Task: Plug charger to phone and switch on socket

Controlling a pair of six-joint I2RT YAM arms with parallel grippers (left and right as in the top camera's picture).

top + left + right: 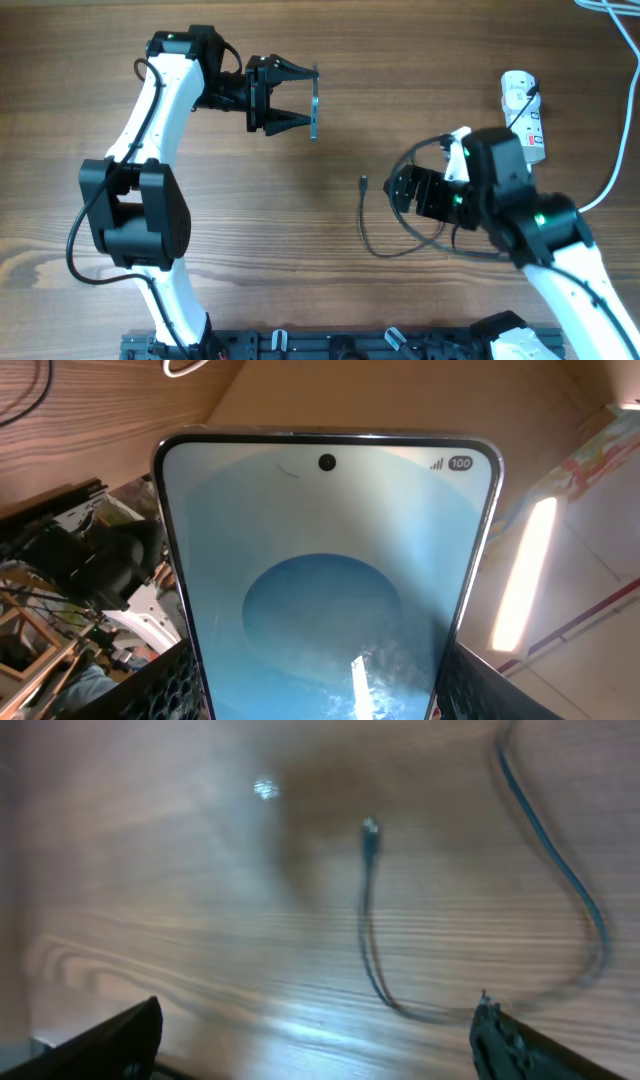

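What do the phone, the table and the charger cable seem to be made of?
Phone: glossy glass front, it mirrors a light streak; rim perhaps metal.
Table: wood or wood-look laminate, grain lines show.
Charger cable: thin black flexible sheath, probably rubber or plastic, as it lies in curves.

The phone (pixel 314 102) stood on edge in the upper middle of the overhead view, a thin upright sliver clamped in the left gripper (pixel 313 101). In the left wrist view its lit blue screen filled the middle of the frame, camera hole at the top. The charger (pixel 366 228) lay loose at centre right, its small plug tip free on the wood and its thin black cable curling below. The white socket (pixel 522 112) lay flat at the upper right.
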